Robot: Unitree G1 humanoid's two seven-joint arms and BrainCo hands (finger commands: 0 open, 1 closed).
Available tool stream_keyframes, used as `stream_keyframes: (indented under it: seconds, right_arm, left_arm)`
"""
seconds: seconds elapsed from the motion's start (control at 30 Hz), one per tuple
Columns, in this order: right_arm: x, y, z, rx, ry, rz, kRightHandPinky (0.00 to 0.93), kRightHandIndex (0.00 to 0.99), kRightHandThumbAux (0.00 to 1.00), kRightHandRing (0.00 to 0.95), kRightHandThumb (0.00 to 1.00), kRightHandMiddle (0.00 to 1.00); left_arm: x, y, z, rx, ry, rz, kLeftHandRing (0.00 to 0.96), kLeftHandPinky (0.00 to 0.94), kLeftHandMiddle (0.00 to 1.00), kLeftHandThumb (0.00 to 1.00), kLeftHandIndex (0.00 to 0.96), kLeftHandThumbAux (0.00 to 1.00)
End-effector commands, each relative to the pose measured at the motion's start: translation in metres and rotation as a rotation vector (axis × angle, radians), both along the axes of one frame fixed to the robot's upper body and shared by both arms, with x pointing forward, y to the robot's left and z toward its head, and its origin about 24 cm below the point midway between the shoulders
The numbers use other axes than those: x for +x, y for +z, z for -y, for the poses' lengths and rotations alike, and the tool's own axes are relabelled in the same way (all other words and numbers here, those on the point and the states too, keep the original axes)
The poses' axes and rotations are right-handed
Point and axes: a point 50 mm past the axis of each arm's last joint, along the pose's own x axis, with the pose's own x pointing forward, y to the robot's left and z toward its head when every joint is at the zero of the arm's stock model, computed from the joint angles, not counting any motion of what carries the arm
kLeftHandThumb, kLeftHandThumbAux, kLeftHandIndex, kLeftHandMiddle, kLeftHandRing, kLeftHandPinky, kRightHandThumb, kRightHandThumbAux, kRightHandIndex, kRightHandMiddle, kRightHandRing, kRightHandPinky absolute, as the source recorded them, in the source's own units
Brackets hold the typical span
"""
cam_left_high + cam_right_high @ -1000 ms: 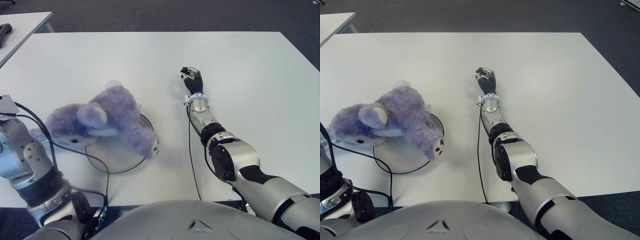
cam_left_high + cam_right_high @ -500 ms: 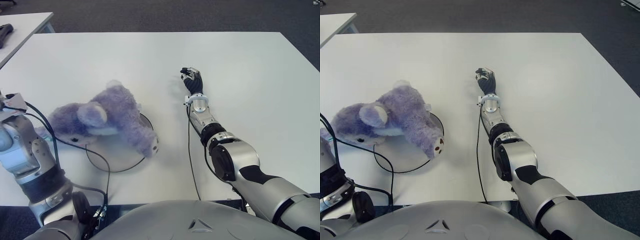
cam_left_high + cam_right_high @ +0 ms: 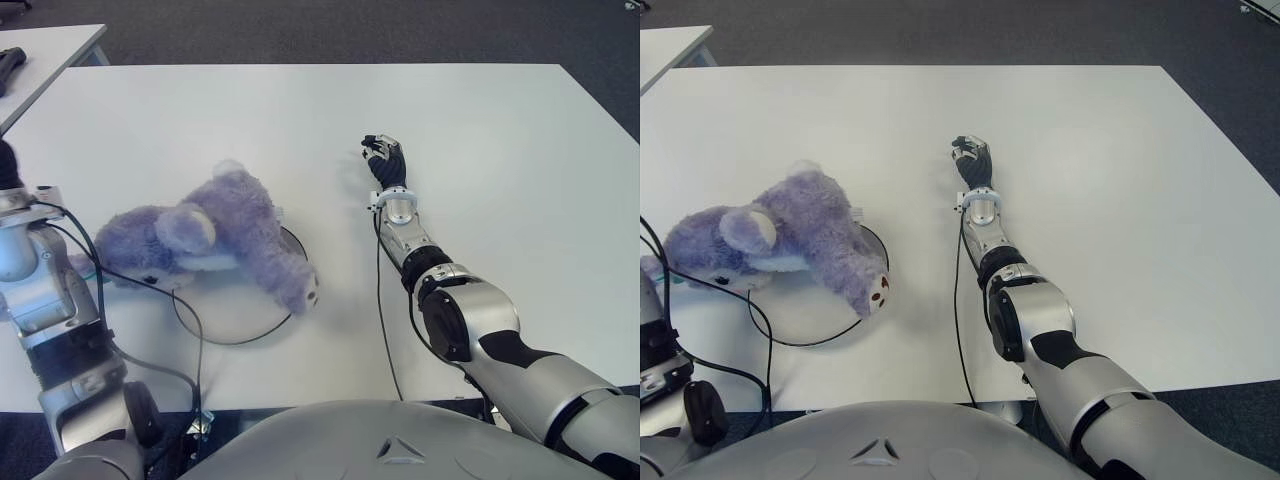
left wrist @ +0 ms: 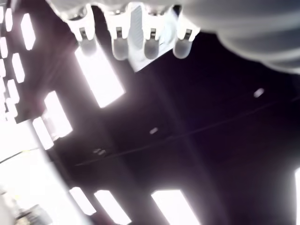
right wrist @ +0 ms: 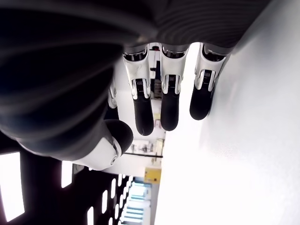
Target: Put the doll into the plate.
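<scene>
The doll (image 3: 215, 235) is a purple plush koala lying on its side across the round white plate (image 3: 232, 312) with a dark rim, at the table's near left. Its head reaches past the plate's left rim and one foot past the right rim. My left hand (image 3: 8, 165) shows at the far left edge, raised and apart from the doll. In the left wrist view its fingers (image 4: 121, 44) are spread against the ceiling and hold nothing. My right hand (image 3: 383, 160) shows mid-table, right of the doll, its fingers (image 5: 161, 101) relaxed and holding nothing.
A black cable (image 3: 190, 325) from my left arm loops over the plate's near rim. Another cable (image 3: 380, 320) runs along my right forearm. A second white table (image 3: 50, 45) with a dark object (image 3: 10, 62) stands at the far left. The white table (image 3: 500, 150) stretches right.
My left arm has come down and swung forward. The doll has not moved. The right arm has not moved.
</scene>
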Motion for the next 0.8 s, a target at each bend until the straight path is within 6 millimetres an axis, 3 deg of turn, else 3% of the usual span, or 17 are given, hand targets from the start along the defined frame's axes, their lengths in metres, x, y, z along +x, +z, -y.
stream_keyframes:
  seconds: [0.03,0.4,0.6,0.8]
  right_arm:
    - [-0.067,-0.093,-0.020,0.043,0.009,-0.450,0.200,0.398,0.742,0.206,0.700,0.244]
    - [-0.067,-0.093,-0.020,0.042,0.009,-0.447,0.195,0.398,0.742,0.204,0.700,0.242]
    - [-0.067,-0.093,-0.019,0.049,0.006,-0.449,0.201,0.398,0.742,0.205,0.700,0.244]
    - [-0.067,-0.093,-0.019,0.052,0.006,-0.450,0.198,0.398,0.742,0.207,0.700,0.245]
  left_arm:
    - [0.021,-0.024,0.000,-0.020,-0.033,-0.119,0.000,0.000,0.000,0.000,0.000,0.237]
    - [0.024,-0.021,-0.002,0.037,-0.035,-0.204,0.030,0.000,0.000,0.000,0.000,0.265]
    - [0.023,-0.038,-0.019,0.031,-0.001,-0.289,0.020,0.000,0.005,0.000,0.000,0.291]
    - [0.031,-0.046,-0.023,0.010,-0.005,-0.331,0.000,0.000,0.010,0.000,0.000,0.312]
